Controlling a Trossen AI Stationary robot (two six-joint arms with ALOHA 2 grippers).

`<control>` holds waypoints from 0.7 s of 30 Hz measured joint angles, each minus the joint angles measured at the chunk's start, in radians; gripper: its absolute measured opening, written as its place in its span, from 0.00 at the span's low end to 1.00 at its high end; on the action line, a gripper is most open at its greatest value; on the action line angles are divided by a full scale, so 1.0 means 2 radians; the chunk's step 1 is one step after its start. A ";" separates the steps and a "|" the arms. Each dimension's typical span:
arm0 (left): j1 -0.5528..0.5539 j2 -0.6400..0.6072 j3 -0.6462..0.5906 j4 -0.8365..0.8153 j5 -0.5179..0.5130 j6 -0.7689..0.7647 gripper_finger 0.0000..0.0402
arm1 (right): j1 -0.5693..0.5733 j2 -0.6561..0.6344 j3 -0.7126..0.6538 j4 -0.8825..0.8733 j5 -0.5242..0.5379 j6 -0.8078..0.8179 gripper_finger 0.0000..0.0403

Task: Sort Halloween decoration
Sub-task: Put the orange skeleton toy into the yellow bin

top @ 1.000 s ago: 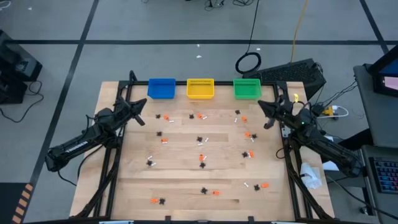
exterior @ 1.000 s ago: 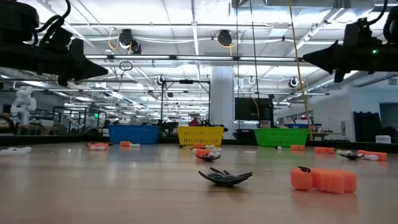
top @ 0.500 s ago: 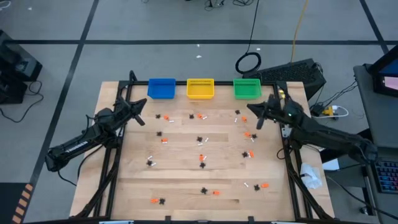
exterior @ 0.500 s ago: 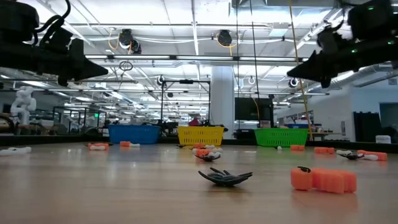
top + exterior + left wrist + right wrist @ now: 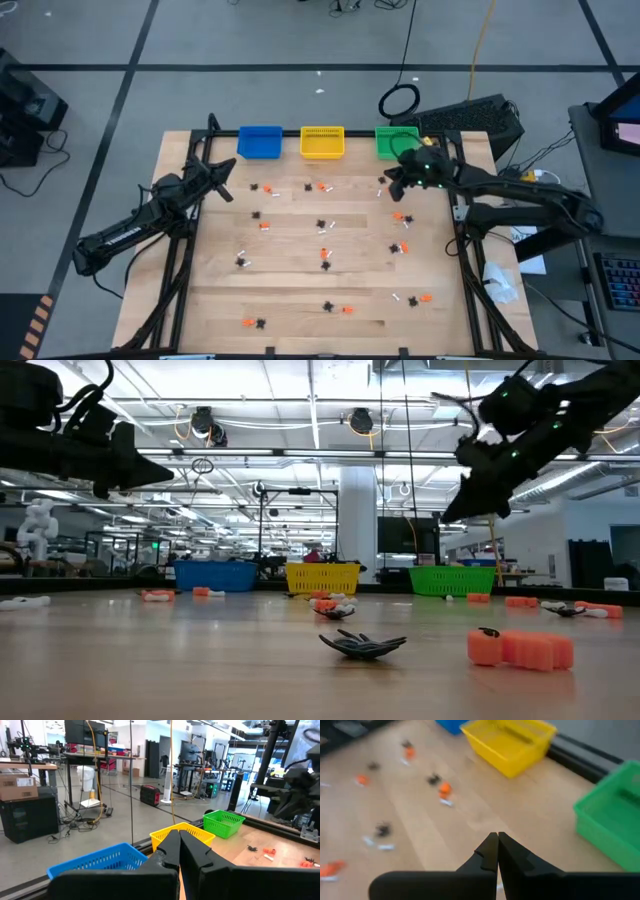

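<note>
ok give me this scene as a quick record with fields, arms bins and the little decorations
left gripper: shut, empty, waiting above the table's left side
right gripper: shut, empty, raised over the table's right rear, near the green bin
bins: blue bin, yellow bin, green bin in a row along the far edge
Halloween decoration: black, orange and white pieces scattered on the table; none visible inside a bin

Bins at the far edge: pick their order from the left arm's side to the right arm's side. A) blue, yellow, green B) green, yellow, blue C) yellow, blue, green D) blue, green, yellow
A: the high view shows the blue bin nearest the left arm, the yellow bin in the middle, the green bin by the right gripper.
</note>
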 joint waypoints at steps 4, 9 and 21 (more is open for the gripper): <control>0.000 0.000 0.000 0.000 0.000 0.000 0.00 | -0.011 0.058 0.008 -0.001 0.014 0.015 0.01; 0.000 0.000 0.000 0.000 0.000 0.000 0.00 | -0.036 0.122 0.022 -0.040 -0.002 0.028 0.09; 0.000 0.000 0.000 0.000 0.000 0.000 0.00 | -0.046 0.174 0.080 -0.185 -0.012 0.021 0.28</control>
